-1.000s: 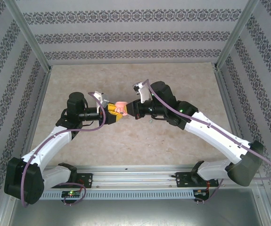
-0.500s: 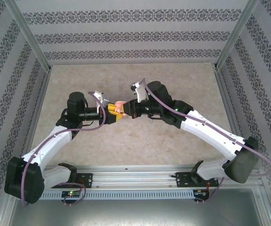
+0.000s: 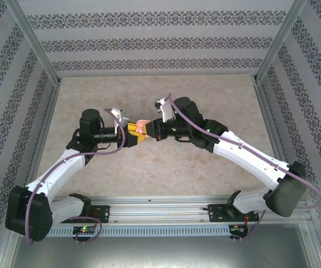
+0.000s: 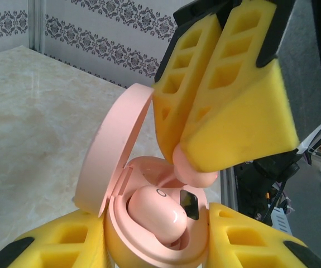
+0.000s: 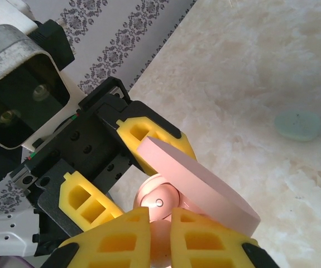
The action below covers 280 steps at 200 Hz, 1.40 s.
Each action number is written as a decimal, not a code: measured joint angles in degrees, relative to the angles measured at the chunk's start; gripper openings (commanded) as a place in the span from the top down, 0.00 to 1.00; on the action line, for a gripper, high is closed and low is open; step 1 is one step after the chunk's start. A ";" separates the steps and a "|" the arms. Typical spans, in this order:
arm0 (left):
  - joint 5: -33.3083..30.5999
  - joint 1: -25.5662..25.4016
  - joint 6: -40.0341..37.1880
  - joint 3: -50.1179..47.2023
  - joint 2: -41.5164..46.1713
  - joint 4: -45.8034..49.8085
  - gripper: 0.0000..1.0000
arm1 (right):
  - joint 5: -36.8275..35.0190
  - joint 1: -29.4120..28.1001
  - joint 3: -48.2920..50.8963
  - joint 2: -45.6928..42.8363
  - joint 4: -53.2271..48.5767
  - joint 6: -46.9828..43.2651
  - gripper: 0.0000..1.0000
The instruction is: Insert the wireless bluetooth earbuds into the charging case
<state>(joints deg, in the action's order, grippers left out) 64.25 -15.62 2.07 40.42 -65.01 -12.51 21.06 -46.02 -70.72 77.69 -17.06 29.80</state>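
Observation:
My left gripper point(image 4: 154, 254) is shut on the pink charging case point(image 4: 118, 226), whose lid point(image 4: 113, 162) stands open and tilted to the left. One pink earbud point(image 4: 154, 215) lies in a well of the case. My right gripper point(image 5: 160, 237) is shut on a second pink earbud point(image 4: 196, 170). It holds the bud at the case's rim, over the other well and beside the seated earbud point(image 5: 161, 200). From above, the left gripper point(image 3: 135, 134) and the right gripper point(image 3: 153, 131) meet tip to tip at the case point(image 3: 143, 125), mid-table.
A small pale green rounded piece point(image 5: 297, 125) lies on the marble tabletop point(image 5: 249, 67) off to the side of the grippers; I cannot tell whether it is a bud or a case. Patterned walls and a metal frame point(image 3: 37, 50) enclose the table.
The right arm has moved only slightly left, keeping its pink earbud at the open case. The left arm and the case have stayed still.

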 measured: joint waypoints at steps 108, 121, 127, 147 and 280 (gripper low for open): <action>0.24 0.00 6.03 -0.07 -1.70 -6.88 0.82 | -2.62 0.00 0.02 0.00 1.25 0.02 0.86; 0.24 0.00 6.40 -0.07 -1.70 -7.19 0.82 | -2.84 0.00 0.00 0.00 1.31 0.02 0.86; 0.22 0.00 6.60 -0.07 -1.70 -7.26 0.82 | -3.02 0.00 0.00 -0.02 1.40 0.02 0.86; 0.24 0.00 7.21 -0.07 -1.70 -7.28 0.82 | -3.48 0.00 -0.04 0.00 1.42 0.00 0.86; 0.68 0.00 8.96 -0.07 -1.92 -10.32 0.82 | -5.62 -1.14 -2.73 -0.04 -1.90 -0.13 0.59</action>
<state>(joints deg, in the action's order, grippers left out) 64.93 -15.62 11.03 40.36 -66.94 -22.83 15.44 -47.16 -73.45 77.65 -18.96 29.67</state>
